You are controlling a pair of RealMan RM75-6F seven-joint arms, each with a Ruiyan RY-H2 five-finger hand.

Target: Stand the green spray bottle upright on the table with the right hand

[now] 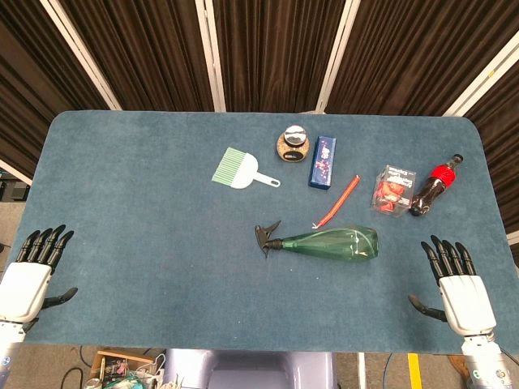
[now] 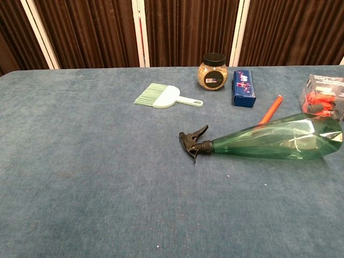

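The left hand (image 1: 31,271) is being held spread and empty, far left of the bottle (image 1: 328,241). The bottle is being left lying sideways mid-table, nozzle leftward. The right hand (image 1: 456,277) is being held spread, just right of it.

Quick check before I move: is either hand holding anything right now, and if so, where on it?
Nothing is held. The left hand and right hand are held open above the table's near edge; the green spray bottle lies on its side, untouched.
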